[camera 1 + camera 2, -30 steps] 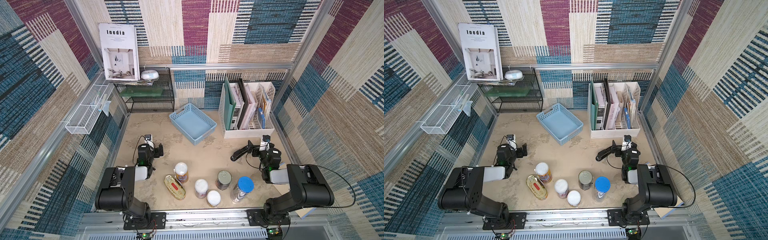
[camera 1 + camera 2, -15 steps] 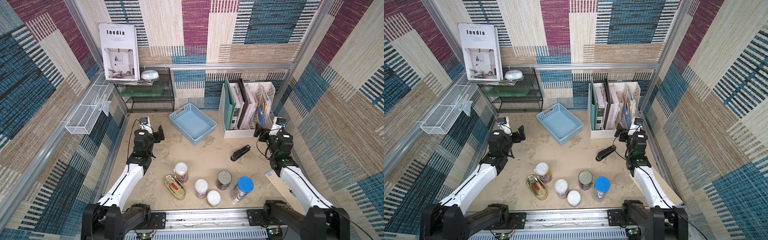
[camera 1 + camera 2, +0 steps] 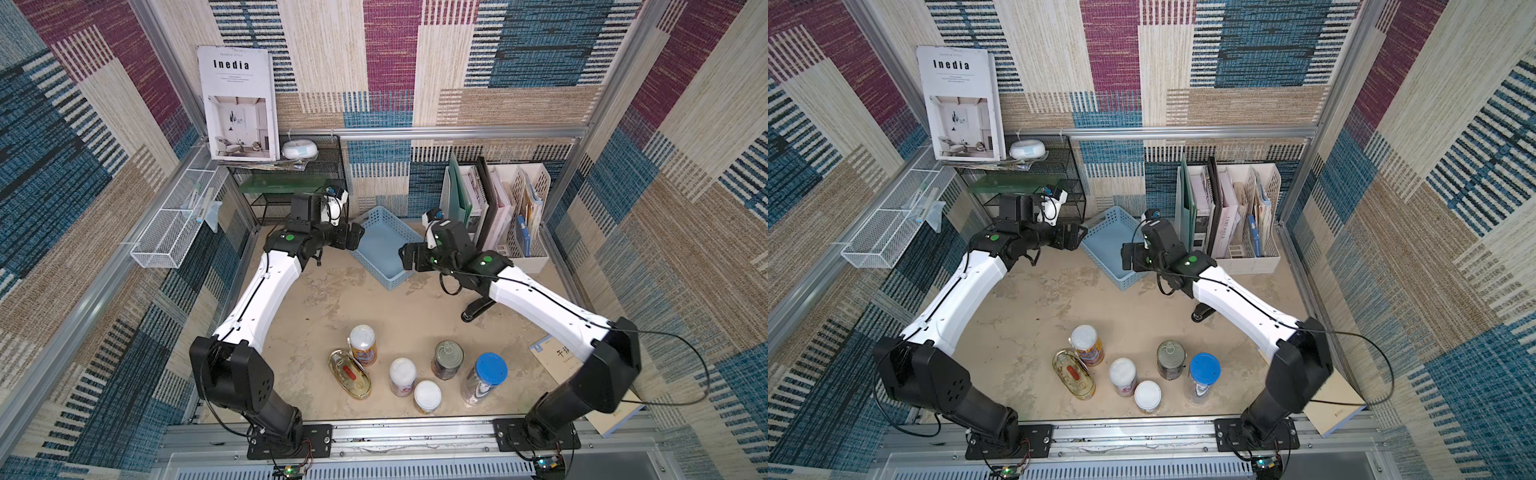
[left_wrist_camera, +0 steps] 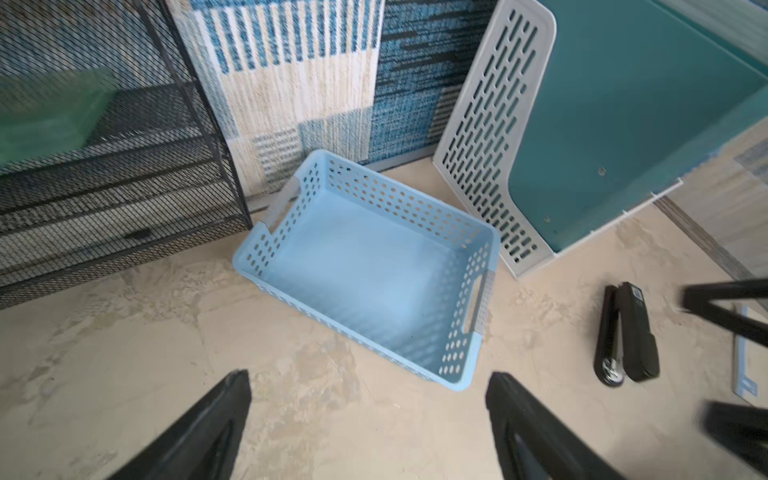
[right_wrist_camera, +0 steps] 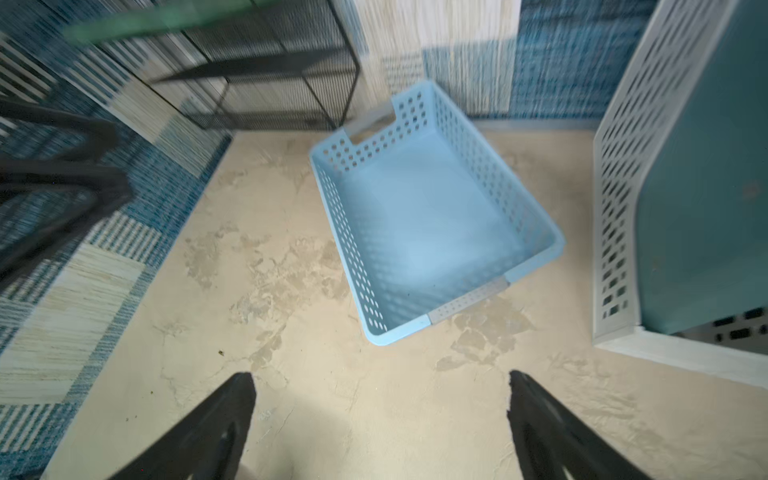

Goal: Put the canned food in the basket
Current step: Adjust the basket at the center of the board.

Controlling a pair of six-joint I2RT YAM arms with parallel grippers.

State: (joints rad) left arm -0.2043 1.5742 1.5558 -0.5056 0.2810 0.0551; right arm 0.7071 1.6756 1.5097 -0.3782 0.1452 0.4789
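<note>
Flanking the basket (image 3: 382,245), left claw (image 4: 368,375) and right claw (image 5: 380,375) spread, empty, cans (image 3: 402,376) well apart

In a top view, both arms are stretched toward the far end of the table (image 3: 332,299). The left gripper (image 3: 352,240) is at one side of the light blue basket (image 3: 376,249) and the right gripper (image 3: 409,261) at the opposite side. Near the front edge, well apart from the basket, the orange-blue can (image 3: 362,345), pink can (image 3: 402,376), yellow can (image 3: 427,397) and steel pull-tab can (image 3: 448,359) stand upright. The flat gold tin (image 3: 350,374) lies just beside the orange-blue can. A blue-lidded jar (image 3: 484,378) stands next to the steel pull-tab can, and a black stapler (image 3: 478,309) lies partly hidden under the right arm
</note>
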